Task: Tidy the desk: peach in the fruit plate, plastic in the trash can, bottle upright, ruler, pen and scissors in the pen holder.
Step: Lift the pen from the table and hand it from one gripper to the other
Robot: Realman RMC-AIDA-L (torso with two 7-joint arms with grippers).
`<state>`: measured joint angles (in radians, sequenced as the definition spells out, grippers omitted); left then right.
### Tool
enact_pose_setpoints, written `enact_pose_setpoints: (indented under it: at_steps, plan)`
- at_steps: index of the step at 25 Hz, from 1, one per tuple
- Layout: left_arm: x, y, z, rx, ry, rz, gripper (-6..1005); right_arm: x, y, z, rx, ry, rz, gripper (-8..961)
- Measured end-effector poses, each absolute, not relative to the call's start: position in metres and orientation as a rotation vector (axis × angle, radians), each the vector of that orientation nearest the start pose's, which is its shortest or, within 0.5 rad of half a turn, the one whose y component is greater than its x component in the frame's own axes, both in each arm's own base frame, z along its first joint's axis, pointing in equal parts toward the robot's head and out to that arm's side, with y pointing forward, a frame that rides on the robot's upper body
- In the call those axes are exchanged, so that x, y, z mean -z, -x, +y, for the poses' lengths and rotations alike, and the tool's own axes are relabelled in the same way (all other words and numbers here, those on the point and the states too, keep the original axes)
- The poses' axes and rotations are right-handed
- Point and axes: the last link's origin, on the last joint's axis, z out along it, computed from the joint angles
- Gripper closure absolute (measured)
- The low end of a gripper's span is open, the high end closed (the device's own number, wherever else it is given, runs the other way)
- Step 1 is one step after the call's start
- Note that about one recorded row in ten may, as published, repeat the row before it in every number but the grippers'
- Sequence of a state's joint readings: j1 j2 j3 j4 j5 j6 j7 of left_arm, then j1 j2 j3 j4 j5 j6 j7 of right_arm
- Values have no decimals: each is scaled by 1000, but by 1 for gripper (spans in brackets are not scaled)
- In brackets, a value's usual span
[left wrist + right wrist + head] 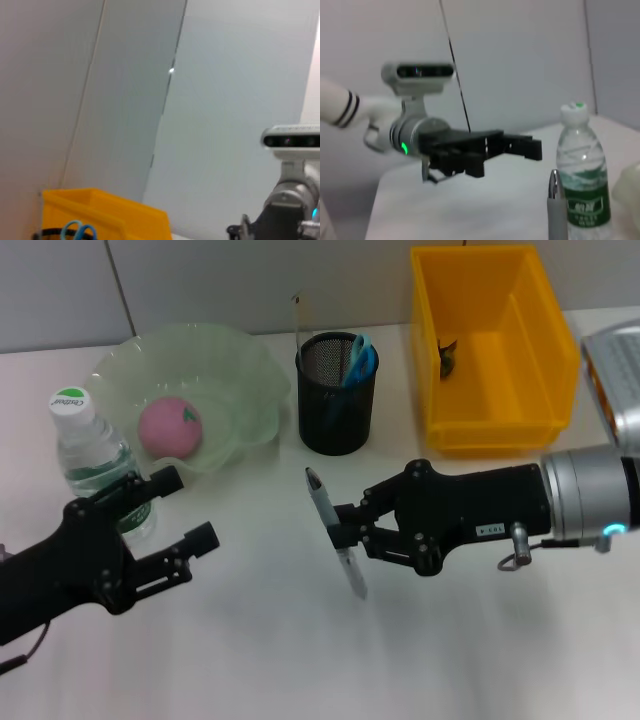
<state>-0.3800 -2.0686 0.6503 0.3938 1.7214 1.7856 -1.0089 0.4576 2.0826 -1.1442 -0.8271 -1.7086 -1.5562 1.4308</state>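
My right gripper (340, 530) is shut on a silver and black pen (335, 532), held tilted above the table in front of the black mesh pen holder (337, 395). The pen's end (557, 205) shows in the right wrist view. Blue-handled scissors (360, 358) and a clear ruler (298, 318) stand in the holder. The pink peach (170, 424) lies in the pale green fruit plate (250, 370). The water bottle (95, 455) stands upright at the left, just behind my open left gripper (185, 510). A dark bit of plastic (447, 355) lies in the yellow bin (530, 360).
The silver device (615, 370) at the right edge is my right arm's wrist camera. The yellow bin's corner (100, 212) and the scissors' handles (77, 232) show in the left wrist view. Bare white table lies in front of both arms.
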Motion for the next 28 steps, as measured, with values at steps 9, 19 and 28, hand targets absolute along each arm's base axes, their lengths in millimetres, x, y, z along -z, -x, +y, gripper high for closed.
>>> enact_pose_setpoints:
  at_steps: [9, 19, 28]
  plan:
    - [22, 264, 260, 1331, 2531, -534, 165, 38, -219, 306, -911, 2889, 382, 837]
    - [43, 252, 265, 1316, 2577, -532, 165, 48, -214, 305, -933, 2921, 341, 836]
    - [48, 249, 266, 1323, 2583, -551, 165, 50, -218, 302, -955, 2908, 356, 836]
